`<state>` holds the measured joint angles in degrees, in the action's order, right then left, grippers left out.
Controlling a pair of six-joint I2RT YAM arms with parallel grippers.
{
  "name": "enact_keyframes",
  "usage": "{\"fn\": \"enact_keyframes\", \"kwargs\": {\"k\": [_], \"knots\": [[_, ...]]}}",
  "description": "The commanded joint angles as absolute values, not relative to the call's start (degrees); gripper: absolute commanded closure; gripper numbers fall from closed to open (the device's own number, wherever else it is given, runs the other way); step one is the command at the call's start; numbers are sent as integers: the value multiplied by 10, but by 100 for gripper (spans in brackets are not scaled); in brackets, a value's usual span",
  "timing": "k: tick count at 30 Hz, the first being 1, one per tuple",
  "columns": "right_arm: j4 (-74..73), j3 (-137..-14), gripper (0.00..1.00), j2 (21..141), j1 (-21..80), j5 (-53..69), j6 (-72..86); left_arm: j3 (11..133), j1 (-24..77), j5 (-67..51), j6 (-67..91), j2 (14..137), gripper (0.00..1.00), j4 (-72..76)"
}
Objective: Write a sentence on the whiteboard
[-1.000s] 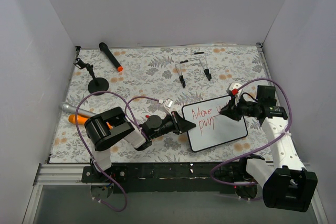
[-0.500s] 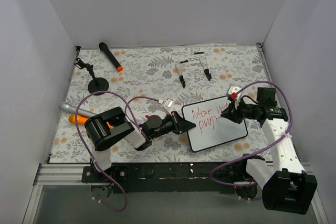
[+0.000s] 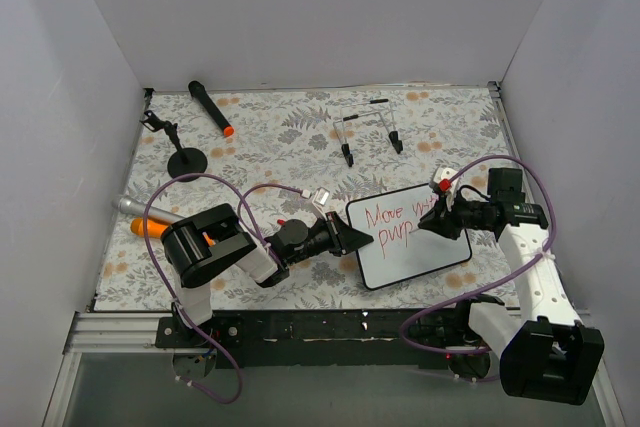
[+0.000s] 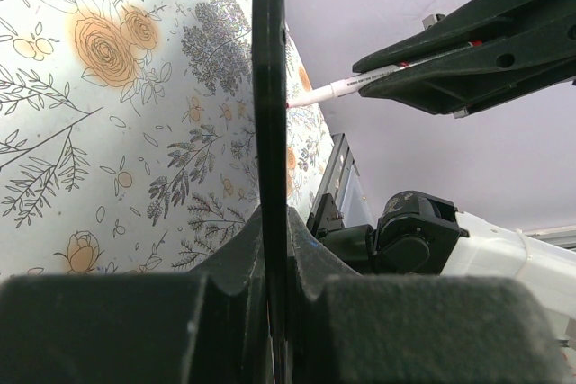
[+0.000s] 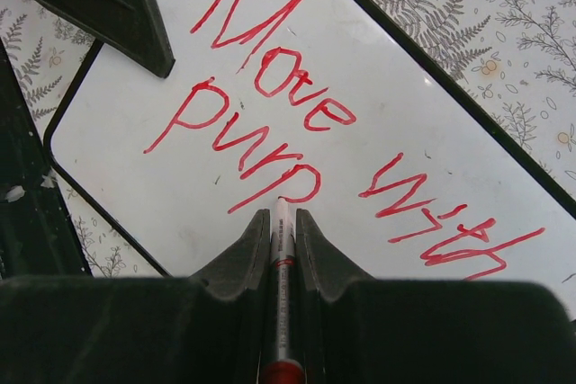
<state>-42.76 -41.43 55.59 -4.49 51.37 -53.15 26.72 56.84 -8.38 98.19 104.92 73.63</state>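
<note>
The small, glossy, black-framed whiteboard (image 3: 425,255) lies tilted at the near right of the flower-printed surface (image 3: 280,137). Its thin red handwritten sentence (image 5: 297,132) reads "Move with" over "purp". My left gripper (image 3: 355,237) is clamped on the board's left edge. My right gripper (image 3: 432,224) is closed around a slim white red-capped marker (image 5: 282,249), with the tip at the last letter of "purp". Since a second ago that gripper has slid slightly nearer. Plain white walls (image 3: 320,17) enclose the surface.
</note>
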Motion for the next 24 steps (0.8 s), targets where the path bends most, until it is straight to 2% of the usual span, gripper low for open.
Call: {"fn": "enact_keyframes", "kwargs": {"k": [1,10,24], "knots": [[-444,-419,99,569,-43,529,-543,272,575,-96,961,1046,100,846],[-419,-432,99,574,-41,547,-517,272,575,-97,960,1047,100,845],[-467,-489,99,537,-57,563,-519,267,576,-92,955,1045,100,835]]}}
